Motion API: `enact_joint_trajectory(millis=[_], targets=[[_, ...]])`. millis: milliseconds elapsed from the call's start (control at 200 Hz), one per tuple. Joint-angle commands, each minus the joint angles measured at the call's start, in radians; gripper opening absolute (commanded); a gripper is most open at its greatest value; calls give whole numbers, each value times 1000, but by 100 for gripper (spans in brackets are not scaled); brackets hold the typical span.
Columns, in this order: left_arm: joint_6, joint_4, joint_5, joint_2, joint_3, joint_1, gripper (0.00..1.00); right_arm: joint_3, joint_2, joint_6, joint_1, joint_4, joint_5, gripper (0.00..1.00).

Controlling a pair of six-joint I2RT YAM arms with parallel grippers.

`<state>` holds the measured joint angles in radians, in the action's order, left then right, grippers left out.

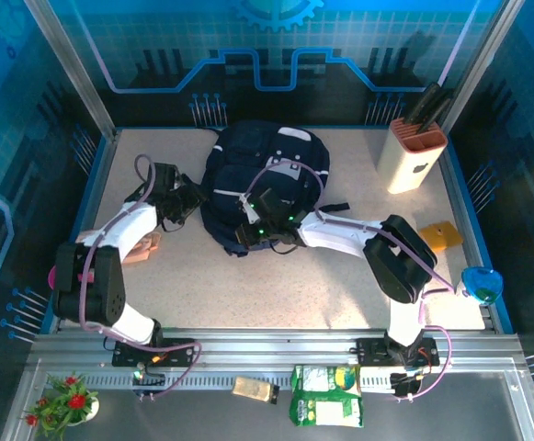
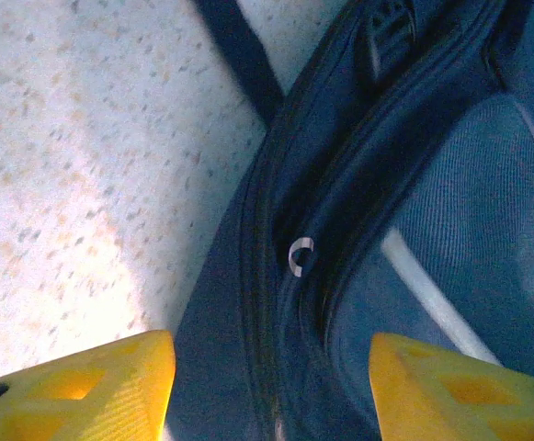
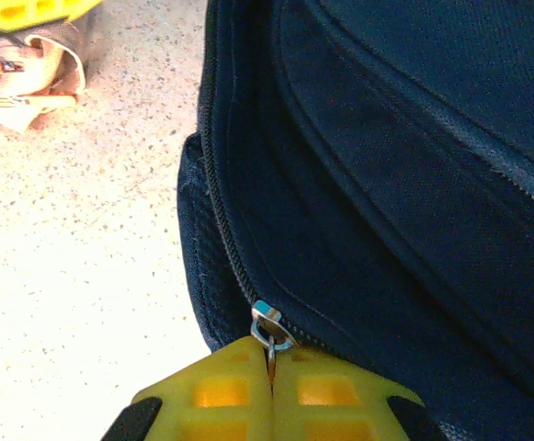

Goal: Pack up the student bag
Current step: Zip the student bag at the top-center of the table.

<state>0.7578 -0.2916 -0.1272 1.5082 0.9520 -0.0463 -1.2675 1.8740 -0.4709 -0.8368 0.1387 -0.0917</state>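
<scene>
At the bag's near edge, the right gripper [image 3: 271, 372] has its yellow, grid-moulded fingers pressed together on a small metal zipper pull [image 3: 268, 323] of the student bag [image 3: 386, 184], whose woven navy fabric lies mid-table. The left gripper [image 2: 268, 358] gapes wide at the bag's 9 o'clock side. On the speckled table [image 1: 294, 285], a cream pouch [image 1: 143, 246] lies at 8 o'clock and a knife block [image 1: 412, 156] stands at 2 o'clock.

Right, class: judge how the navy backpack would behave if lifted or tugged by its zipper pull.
Probably floppy: the student bag lies slumped and creased, so it would likely sag when lifted. With the right gripper shut on the zipper pull, a tug may drag the whole bag across the table.
</scene>
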Motion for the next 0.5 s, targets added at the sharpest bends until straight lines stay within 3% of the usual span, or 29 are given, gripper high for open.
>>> enact_joint_trajectory(millis=[0, 225, 495], targets=[[17, -142, -9, -38, -33, -19, 59, -47, 17, -2, -18, -40, -52, 0], [43, -125, -13, -33, -25, -107, 63, -49, 17, 8, -19, -30, -59, 0], [3, -167, 90, 79, 58, -156, 63, -38, 13, 9, -25, -26, -49, 0]])
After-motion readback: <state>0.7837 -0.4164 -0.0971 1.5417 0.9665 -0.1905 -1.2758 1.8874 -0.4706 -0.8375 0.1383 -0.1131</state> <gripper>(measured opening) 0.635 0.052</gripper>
